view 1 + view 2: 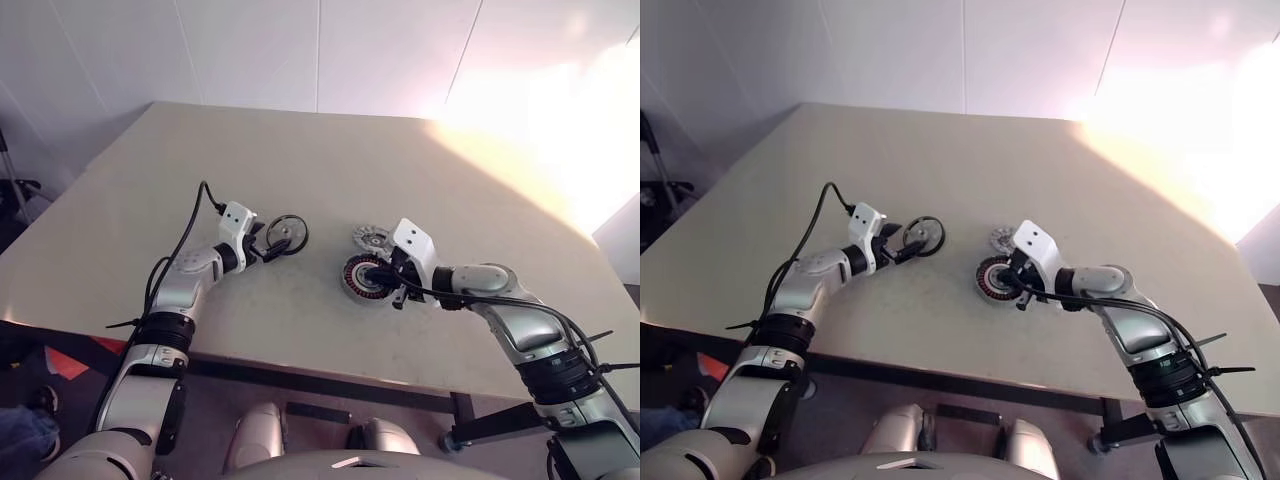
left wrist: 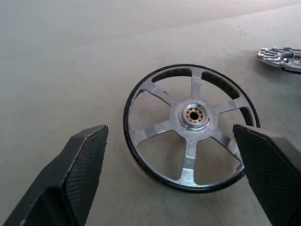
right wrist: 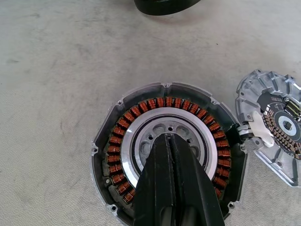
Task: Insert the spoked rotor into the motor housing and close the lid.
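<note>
Before you a pale beige table (image 1: pixel 300 160) stands against white walls. Your left gripper (image 2: pixel 174 155) has its fingers spread wide either side of the black-rimmed, grey-spoked rotor (image 2: pixel 190 123), gripping nothing. Your right gripper (image 3: pixel 170 141), pressed shut and empty, points at the grey round copper-wound motor housing (image 3: pixel 164 155); the light-grey slotted metal lid (image 3: pixel 275 127) lies just beside it.

One spoked rotor (image 2: pixel 190 126), one motor housing (image 3: pixel 164 150), one lid (image 3: pixel 275 129).

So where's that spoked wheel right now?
The spoked rotor is tilted up off the table, between the open left gripper's fingers, left of the motor housing.
</note>
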Controlling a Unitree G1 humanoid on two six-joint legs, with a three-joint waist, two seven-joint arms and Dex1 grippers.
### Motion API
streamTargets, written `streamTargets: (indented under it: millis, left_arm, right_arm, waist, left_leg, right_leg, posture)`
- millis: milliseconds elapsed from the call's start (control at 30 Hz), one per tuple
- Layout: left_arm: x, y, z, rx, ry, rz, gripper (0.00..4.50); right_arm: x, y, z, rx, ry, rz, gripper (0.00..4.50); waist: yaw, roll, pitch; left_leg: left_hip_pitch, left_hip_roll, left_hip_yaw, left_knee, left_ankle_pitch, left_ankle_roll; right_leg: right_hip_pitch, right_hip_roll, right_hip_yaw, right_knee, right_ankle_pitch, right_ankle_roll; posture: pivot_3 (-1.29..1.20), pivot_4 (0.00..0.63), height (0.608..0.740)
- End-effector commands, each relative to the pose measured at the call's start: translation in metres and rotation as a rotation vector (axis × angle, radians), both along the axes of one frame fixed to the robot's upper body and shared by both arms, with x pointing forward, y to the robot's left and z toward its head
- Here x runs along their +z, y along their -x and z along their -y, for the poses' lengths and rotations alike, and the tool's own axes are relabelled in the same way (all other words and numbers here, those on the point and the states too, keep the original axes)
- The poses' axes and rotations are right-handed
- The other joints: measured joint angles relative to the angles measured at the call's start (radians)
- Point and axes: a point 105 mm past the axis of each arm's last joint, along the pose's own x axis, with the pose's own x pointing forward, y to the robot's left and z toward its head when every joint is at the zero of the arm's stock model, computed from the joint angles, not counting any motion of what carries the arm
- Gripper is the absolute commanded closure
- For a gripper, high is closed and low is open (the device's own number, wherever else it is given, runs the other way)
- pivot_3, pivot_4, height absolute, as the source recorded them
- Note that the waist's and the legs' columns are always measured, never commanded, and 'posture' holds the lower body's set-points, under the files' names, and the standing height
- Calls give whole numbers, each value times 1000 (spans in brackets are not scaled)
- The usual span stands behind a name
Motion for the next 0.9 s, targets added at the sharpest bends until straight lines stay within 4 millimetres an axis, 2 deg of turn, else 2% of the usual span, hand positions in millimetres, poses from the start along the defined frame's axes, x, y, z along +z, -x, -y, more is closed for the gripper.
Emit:
streamTargets:
  millis: [33,100,167,333,467,567,633,900]
  left_arm:
    - [14,-5,-3,13,8,53,0]
    - [14,-5,-3,13,8,53,0]
    - [14,-5,-3,14,8,53,0]
    - [14,-5,-3,13,10,52,0]
    - [14,-5,-3,14,9,53,0]
    - [14,-5,-4,17,7,52,0]
    - [14,-5,-4,17,6,52,0]
    - [14,-5,-5,20,5,52,0]
  right_arm:
    - [32,-9,0,11,-7,107,4477]
    - [51,-11,-2,27,-19,165,4477]
    - [62,-11,-4,40,-23,193,4477]
    - [60,-8,-5,48,-17,179,4477]
    - [36,-2,-5,36,-25,90,4477]
    - [-8,4,2,-13,-1,-37,4477]
    - [-19,2,5,-38,15,-54,4477]
    - [20,-9,1,-21,-21,69,4477]
  waist:
    - [0,0,0]
    - [0,0,0]
    - [-1,0,0]
    - [1,0,0]
    - [2,0,0]
    - [1,0,0]
    - [-1,2,-1]
    - [-1,1,-1]
  left_leg:
    - [0,0,0,0,0,0]
    - [-2,0,0,0,0,0]
    - [-4,0,0,0,0,0]
    - [-5,0,0,-2,0,0]
    - [-4,0,0,-1,0,1]
    - [-4,0,0,-1,0,0]
    - [-3,0,0,-1,0,0]
    - [0,0,0,-1,0,0]
  right_leg:
    - [0,0,0,0,0,0]
    - [-2,0,0,0,0,0]
    - [-5,0,0,0,0,0]
    - [-5,0,0,0,0,0]
    - [-4,0,0,-1,0,0]
    - [-4,0,0,-1,0,0]
    - [-3,0,0,-1,0,0]
    - [0,0,0,-1,0,0]
  posture:
    - [0,0,740]
    - [0,0,740]
    - [0,0,740]
    - [0,0,740]
    - [0,0,740]
    - [0,0,740]
    - [0,0,740]
    - [0,0,740]
